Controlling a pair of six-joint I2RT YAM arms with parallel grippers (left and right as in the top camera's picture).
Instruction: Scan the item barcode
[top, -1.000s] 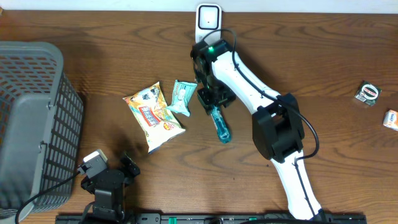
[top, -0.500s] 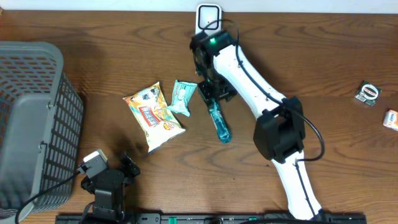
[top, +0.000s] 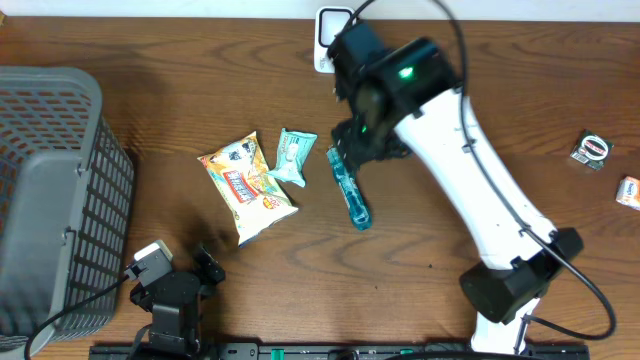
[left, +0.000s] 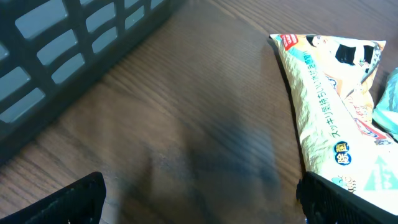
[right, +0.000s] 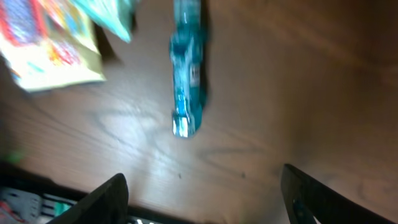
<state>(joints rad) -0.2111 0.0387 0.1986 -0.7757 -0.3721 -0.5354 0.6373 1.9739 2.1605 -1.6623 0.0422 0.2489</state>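
Right gripper was partly open, empty; tube lay ahead on surface, could roll when grasped.

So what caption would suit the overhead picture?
Robot arm above a blue tube, beside a yellow snack bag and a teal packet, on a table.

A: Right wrist?
B: All motion blur. Blue tube label unreadable, snack bag cut at the left edge.
A: Overhead?
B: Right arm hides a little of the white scanner. Small packets far right, too tiny to identify.
A: Left wrist?
B: Basket cropped top-left.
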